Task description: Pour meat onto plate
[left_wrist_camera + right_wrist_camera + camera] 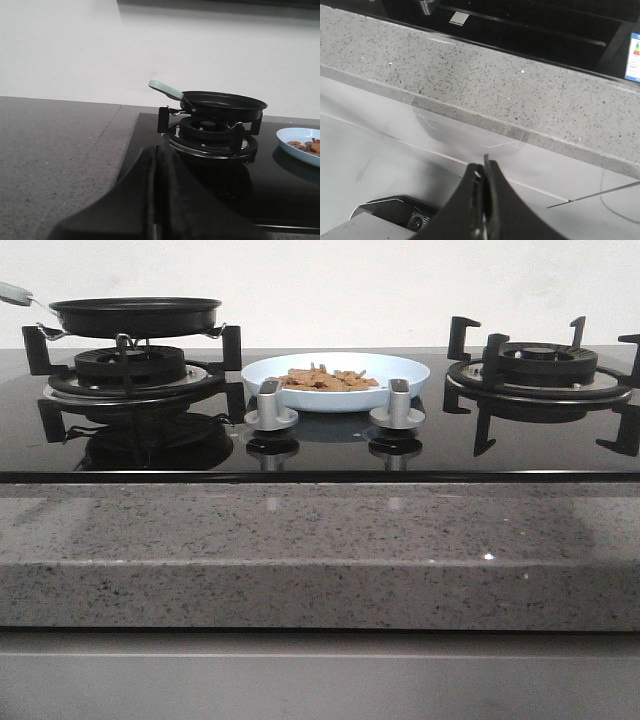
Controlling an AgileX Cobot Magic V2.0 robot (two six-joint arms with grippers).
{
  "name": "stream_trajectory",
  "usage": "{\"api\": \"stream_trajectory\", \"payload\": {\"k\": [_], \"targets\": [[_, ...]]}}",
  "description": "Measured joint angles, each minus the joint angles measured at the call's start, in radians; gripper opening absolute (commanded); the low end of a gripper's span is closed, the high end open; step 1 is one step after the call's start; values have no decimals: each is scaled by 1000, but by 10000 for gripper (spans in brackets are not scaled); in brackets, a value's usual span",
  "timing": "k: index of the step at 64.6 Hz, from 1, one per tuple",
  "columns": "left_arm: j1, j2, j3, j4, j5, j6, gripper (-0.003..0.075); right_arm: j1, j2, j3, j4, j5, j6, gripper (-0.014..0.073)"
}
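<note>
Sitting mid-counter near the back edge, plate [337, 380] holds meat [330, 379], partly hidden by knobs [271, 405]; left gripper [156, 200] & right gripper [482, 200] both pinched together, empty.

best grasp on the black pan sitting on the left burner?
Grip the pale green handle, not the frying pan body: the rim is wide and shallow, with no edge for closed-span jaws. The handle sticks out and slightly up on the pan's far-left side, away from the plate, so the left gripper should probably come from the left.
</note>
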Motion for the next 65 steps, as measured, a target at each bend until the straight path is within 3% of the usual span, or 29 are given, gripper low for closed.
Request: {"api": "stream_trajectory", "payload": {"k": [11,35,48,65], "targets": [[0,0,0,-2,-1,0,-20,-6,-51,36,-45,-78,0,-69],[0,0,0,-2,-1,0,-20,-136,-308,516,-98,-772,-2,-69],[0,0,0,-2,-1,0,-20,-141,-390,724,-98,-1027,-2,-69],[0,0,0,-2,-1,0,-20,-131,-394,759,-98,-1125,-2,-69]]}}
